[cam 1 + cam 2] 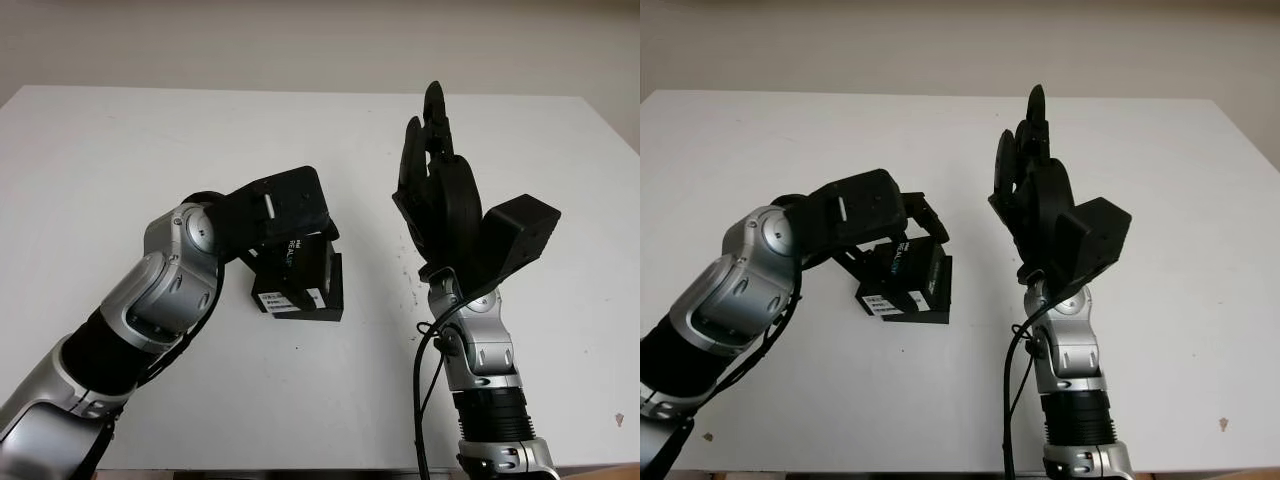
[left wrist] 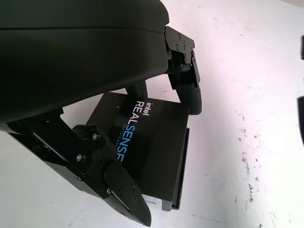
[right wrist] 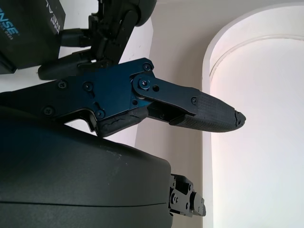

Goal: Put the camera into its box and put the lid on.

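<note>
A black box lid [image 2: 152, 137] printed with Intel RealSense lies on its black box base [image 2: 183, 175], shifted a little so a strip of the base shows along one side. The box [image 1: 300, 285] stands on the white table [image 1: 120, 160] near the middle. My left hand [image 1: 290, 250] is over the box from the left, its fingers [image 2: 190, 92] curled down at opposite ends of the lid and touching it. My right hand [image 1: 425, 120] is raised upright to the right of the box, open and holding nothing, well apart from it.
A black cable [image 1: 425, 390] hangs along my right forearm near the table's front edge. Small dark specks mark the table [image 2: 247, 137] between the box and the right hand. Bare table stretches to the back and to both sides.
</note>
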Action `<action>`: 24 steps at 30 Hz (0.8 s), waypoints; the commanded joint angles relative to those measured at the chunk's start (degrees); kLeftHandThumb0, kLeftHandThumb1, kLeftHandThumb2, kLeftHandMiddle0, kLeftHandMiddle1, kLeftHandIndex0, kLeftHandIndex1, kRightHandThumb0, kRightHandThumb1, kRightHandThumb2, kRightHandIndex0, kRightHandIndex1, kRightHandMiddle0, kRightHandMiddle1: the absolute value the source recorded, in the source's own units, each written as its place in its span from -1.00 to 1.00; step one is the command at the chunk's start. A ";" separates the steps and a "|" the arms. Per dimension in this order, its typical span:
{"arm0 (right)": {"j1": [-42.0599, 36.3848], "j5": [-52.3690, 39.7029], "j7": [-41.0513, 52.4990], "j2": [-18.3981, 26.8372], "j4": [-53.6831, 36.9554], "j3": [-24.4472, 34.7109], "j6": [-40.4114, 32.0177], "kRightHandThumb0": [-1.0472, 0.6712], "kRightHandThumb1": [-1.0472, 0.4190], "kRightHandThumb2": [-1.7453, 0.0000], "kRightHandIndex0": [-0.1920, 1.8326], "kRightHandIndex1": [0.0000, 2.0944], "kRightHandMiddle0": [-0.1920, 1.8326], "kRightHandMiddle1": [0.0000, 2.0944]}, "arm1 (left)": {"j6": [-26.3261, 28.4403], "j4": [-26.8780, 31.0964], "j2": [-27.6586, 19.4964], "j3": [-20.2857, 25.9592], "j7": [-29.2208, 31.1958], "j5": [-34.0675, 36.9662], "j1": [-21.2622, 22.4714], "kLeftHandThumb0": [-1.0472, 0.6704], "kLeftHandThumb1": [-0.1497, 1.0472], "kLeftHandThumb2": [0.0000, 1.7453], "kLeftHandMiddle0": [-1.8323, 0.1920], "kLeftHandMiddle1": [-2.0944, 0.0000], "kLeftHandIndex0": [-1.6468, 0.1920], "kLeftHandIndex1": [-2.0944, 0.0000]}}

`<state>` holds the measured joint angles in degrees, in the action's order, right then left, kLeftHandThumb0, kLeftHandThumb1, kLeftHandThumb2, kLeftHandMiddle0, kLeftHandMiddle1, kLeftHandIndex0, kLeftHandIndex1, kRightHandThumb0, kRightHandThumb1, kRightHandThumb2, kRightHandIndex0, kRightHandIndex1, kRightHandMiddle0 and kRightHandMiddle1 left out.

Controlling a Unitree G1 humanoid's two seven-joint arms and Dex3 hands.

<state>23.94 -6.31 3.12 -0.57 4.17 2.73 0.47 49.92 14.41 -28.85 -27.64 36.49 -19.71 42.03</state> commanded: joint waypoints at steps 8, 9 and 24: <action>-0.13 -0.36 0.11 -0.20 0.24 0.17 0.78 -0.71 -1.00 0.23 -1.00 -1.00 -1.00 -1.00 | -1.39 0.36 2.71 -0.88 -1.15 -0.92 -1.35 0.06 0.79 -0.95 0.47 -0.64 0.44 -0.60; -0.17 -0.37 0.10 -0.19 0.16 0.15 0.61 -0.71 -1.00 0.23 -1.00 -1.00 -1.00 -1.00 | -1.32 0.35 3.03 -0.83 -1.32 -0.95 -1.47 0.06 0.78 -0.95 0.46 -0.65 0.44 -0.60; -0.13 -0.13 -0.30 -0.43 0.28 -0.04 0.97 -0.71 -1.00 0.22 -1.00 -1.00 -1.00 -1.00 | -0.37 -0.07 3.20 -2.22 -0.97 -2.77 -2.65 0.09 0.76 -0.95 0.41 -0.59 0.42 -0.60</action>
<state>23.92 -6.45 2.98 -0.73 4.70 2.72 0.99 49.41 14.41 -26.05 -28.63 35.10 -22.46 40.46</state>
